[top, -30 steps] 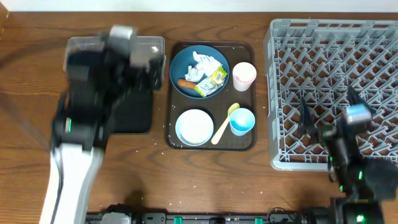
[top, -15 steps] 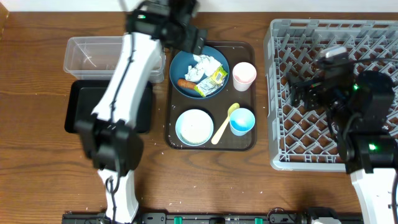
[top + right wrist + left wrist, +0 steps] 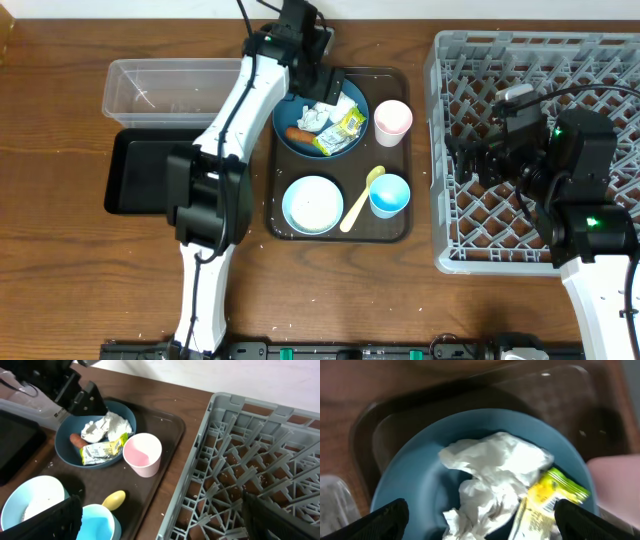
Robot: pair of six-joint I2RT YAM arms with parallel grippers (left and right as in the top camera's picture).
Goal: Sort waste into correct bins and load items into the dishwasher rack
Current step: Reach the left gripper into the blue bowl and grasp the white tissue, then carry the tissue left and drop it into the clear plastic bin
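Observation:
The blue dish (image 3: 295, 108) on the brown tray (image 3: 338, 232) holds crumpled tissue (image 3: 322, 105), a yellow-green wrapper (image 3: 343, 128) and an orange sausage piece (image 3: 299, 134). My left gripper (image 3: 318, 76) hovers open over the dish's far edge. In its wrist view its gripper (image 3: 482, 525) straddles the tissue (image 3: 495, 467), with the wrapper (image 3: 550, 497) beside it. The pink cup (image 3: 392, 122), white bowl (image 3: 313, 204), blue cup (image 3: 389, 195) and yellow spoon (image 3: 362, 195) sit on the tray. My right gripper (image 3: 475, 162) is open and empty over the left part of the grey rack (image 3: 540, 60).
The clear tub (image 3: 170, 90) and black tray (image 3: 150, 170) lie left of the brown tray, under the left arm's reach. The rack (image 3: 250, 470) fills the right side. The right wrist view shows the pink cup (image 3: 142, 455) near the rack's edge.
My left arm swung from over the bins to the far edge of the blue dish. My right arm moved from the rack's middle to a little lower over its left middle.

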